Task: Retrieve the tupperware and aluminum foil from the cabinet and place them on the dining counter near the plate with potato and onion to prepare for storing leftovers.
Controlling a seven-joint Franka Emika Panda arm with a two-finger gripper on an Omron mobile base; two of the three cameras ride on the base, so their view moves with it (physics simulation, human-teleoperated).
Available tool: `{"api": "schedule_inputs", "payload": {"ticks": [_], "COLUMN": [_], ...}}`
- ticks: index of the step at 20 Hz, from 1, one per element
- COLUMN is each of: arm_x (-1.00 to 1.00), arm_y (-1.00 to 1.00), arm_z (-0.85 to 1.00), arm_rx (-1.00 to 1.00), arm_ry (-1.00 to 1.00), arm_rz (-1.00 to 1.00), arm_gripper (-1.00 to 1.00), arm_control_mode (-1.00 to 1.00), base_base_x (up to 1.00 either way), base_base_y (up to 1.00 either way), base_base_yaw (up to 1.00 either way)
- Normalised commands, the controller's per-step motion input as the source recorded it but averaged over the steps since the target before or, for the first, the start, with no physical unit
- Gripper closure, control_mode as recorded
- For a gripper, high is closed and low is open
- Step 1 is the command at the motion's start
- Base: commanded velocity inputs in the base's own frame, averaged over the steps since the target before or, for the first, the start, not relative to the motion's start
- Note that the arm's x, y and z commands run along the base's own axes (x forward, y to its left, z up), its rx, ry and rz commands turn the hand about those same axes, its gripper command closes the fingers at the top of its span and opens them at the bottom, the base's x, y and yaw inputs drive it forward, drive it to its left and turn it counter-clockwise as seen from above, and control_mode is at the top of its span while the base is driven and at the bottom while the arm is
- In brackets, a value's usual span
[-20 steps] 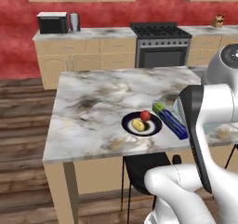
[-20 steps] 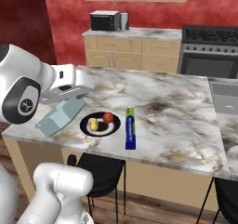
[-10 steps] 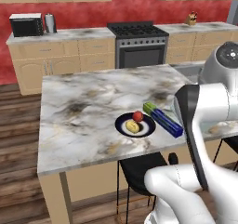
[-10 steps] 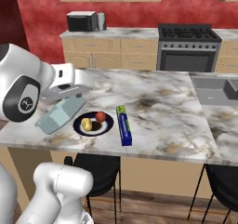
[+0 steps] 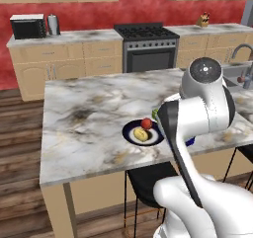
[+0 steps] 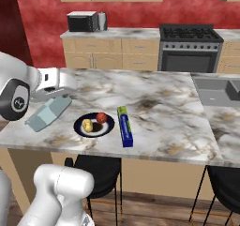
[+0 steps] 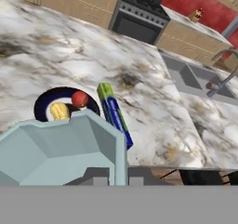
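My gripper (image 6: 60, 100) is shut on the tupperware (image 6: 48, 114), a pale blue-grey tub held tilted above the left end of the dining counter (image 6: 164, 105). In the hand view the tupperware (image 7: 65, 146) spreads across the foreground over the gripper (image 7: 111, 175). The dark plate (image 6: 93, 125) with a yellow potato and a red onion sits just right of the tub. The aluminum foil (image 6: 124, 125), a blue box with a green end, lies on the marble right of the plate. From the left base the plate (image 5: 142, 133) shows beside my arm, which hides most of the foil (image 5: 155, 114). Cabinets are in view along the back wall.
A sink (image 6: 218, 90) with a faucet (image 7: 223, 74) is set into the counter's right end. Dark stools (image 6: 96, 171) stand under the overhang. A stove (image 6: 190, 47), a microwave (image 6: 82, 21) and wall counters run along the red back wall.
The whole picture has shifted a little sideways, so the base has moved. The tupperware stays in my shut gripper beside the plate; plate and foil lie where they were.
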Motion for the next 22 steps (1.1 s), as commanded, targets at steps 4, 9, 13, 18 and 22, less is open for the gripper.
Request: {"api": "schedule_inputs", "payload": {"ticks": [4,9,13,18,22], "arm_x": [0.48,0.59,0.47,0.21,0.32], "arm_y": [0.67,0.27,0.33,0.49,0.41], "arm_z": [-0.37,-0.44,-0.54,-0.46,-0.36], "arm_rx": [0.04,0.24,0.19,0.07,0.04], "arm_ry": [-0.04,-0.01,0.04,0.11,0.1], "arm_rz": [0.0,-0.01,0.0,0.03,0.07], "arm_gripper": [1.0,1.0,1.0,1.0,1.0], "arm_control_mode": [-1.0,-1.0,-1.0,-1.0,-1.0], "base_base_x": [0.0,0.0,0.0,0.0,0.0], "base_base_y": [0.0,0.0,0.0,0.0,0.0], "base_base_yaw": [0.0,0.0,0.0,0.0,0.0]}}
